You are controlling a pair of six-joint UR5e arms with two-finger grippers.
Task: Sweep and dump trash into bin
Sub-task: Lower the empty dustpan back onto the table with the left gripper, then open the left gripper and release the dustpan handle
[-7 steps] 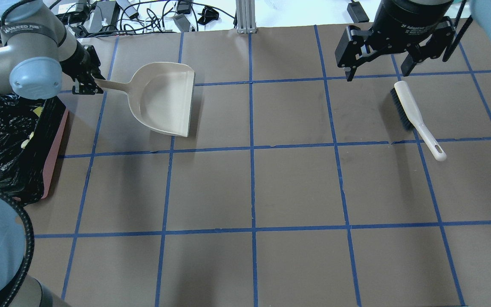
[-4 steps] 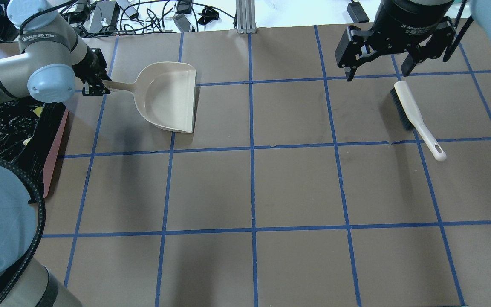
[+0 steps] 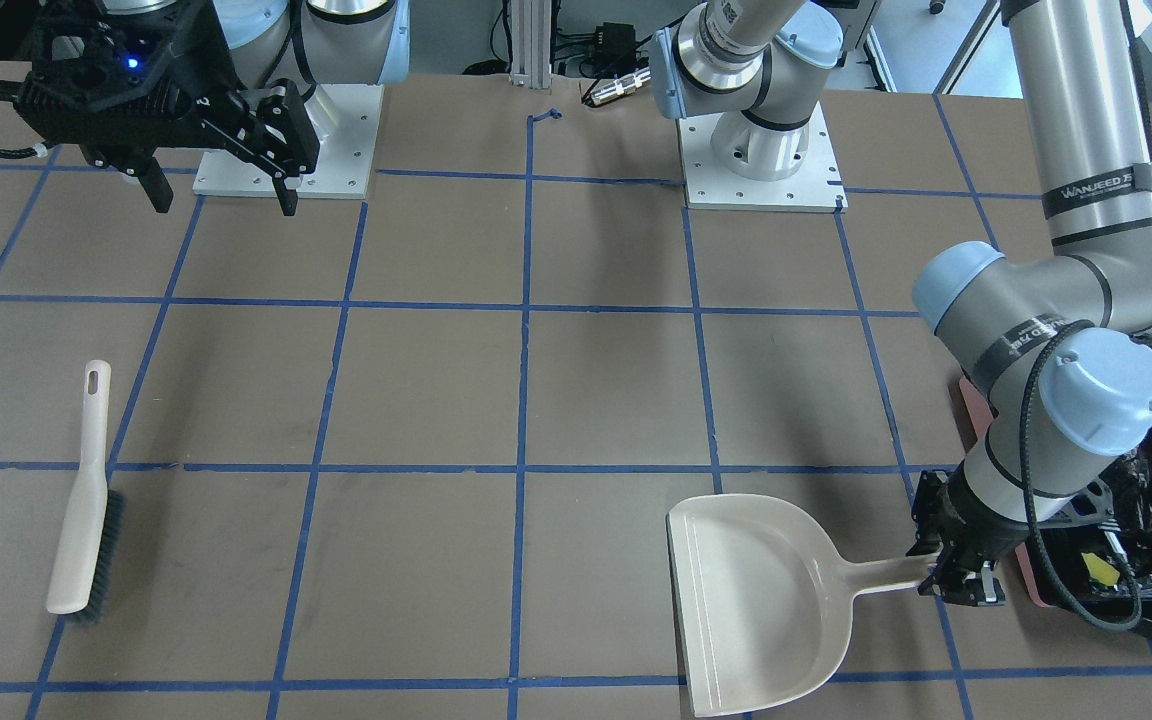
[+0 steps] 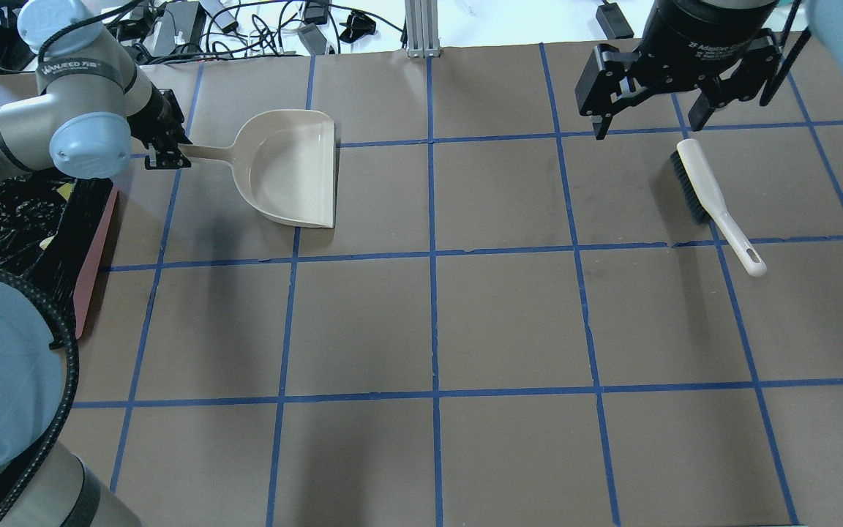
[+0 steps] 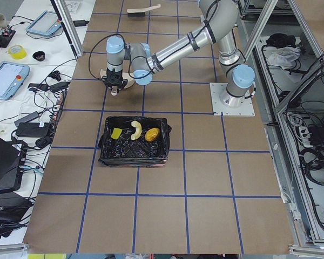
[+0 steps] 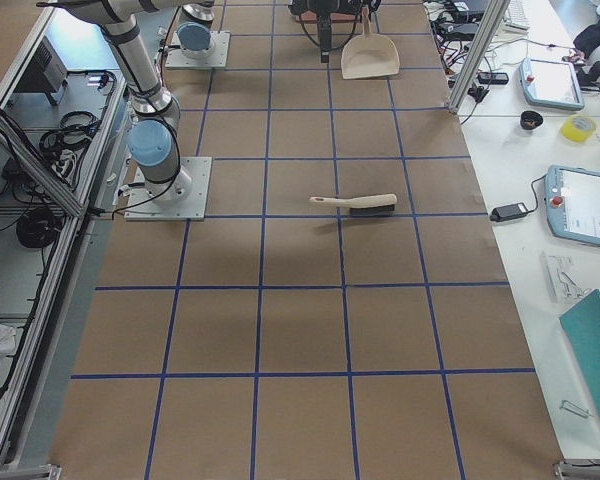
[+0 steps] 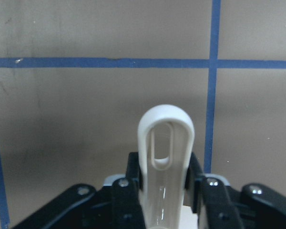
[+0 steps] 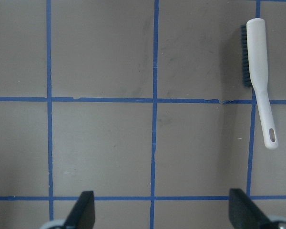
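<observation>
The three trash items lie inside the pink bin (image 5: 134, 156) with its black bag: yellow sponge piece (image 5: 116, 133), tan croissant (image 5: 136, 130), orange lump (image 5: 152, 134). The bin's pink edge shows in the overhead view (image 4: 92, 249). My left gripper (image 4: 165, 155) is shut on the handle of the empty beige dustpan (image 4: 290, 172), just beyond the bin; the handle (image 7: 165, 143) sits between the jaws. I cannot tell whether the pan touches the table. My right gripper (image 4: 652, 121) is open and empty, high above bare table, off to the side of the brush (image 4: 707, 194).
The brush (image 3: 86, 500) lies flat on the brown, blue-taped table, bristles on its side. The dustpan (image 3: 766, 600) opens toward the table's middle. Cables and devices lie beyond the table's far edge (image 4: 246, 29).
My left arm has shifted a little to the right and swung the dustpan, so its handle now lies more level and its front lip is squarer. The right arm and brush have not moved.
</observation>
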